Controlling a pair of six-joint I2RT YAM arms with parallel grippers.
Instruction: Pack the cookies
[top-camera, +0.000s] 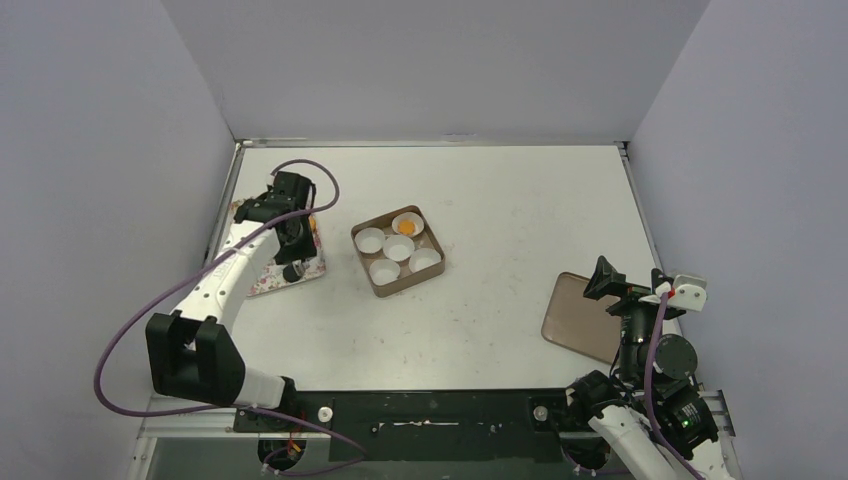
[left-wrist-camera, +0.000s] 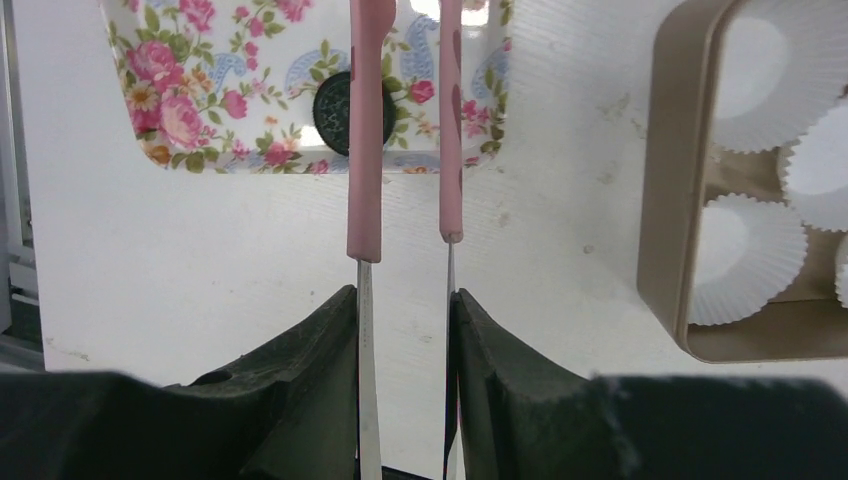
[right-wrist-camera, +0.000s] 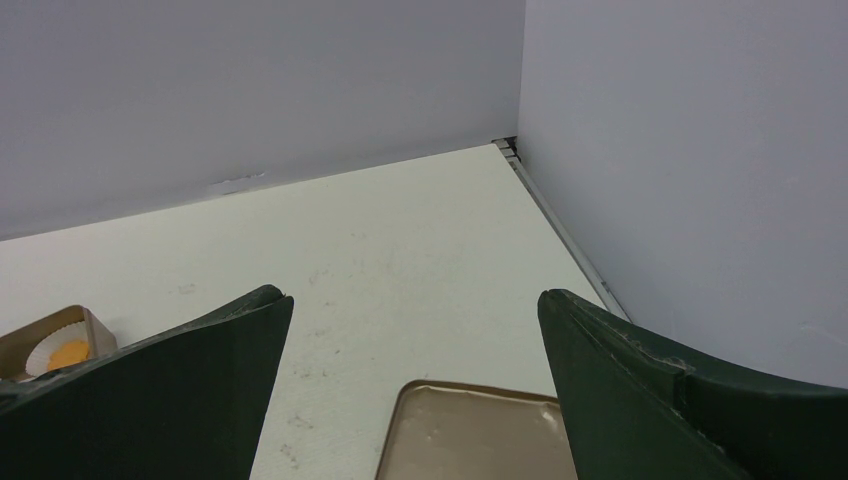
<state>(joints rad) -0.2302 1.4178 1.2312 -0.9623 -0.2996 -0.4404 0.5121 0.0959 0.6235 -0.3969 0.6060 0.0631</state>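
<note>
Because the dark cookie (left-wrist-camera: 331, 112) looks thin, light and brittle, pinch its rim gently; your left fingers (left-wrist-camera: 300, 395) clamp the tweezers (left-wrist-camera: 366, 150); right fingers (right-wrist-camera: 160, 390) stand wide, empty.

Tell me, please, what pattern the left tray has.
The tray has pink flowers; clearest in left wrist view.

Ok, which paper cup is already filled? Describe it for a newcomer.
Mid-table sits a square tan box holding five white fluted paper cups. Take the cup at its far corner. It alone holds a round orange cookie; the other four are empty.
</note>
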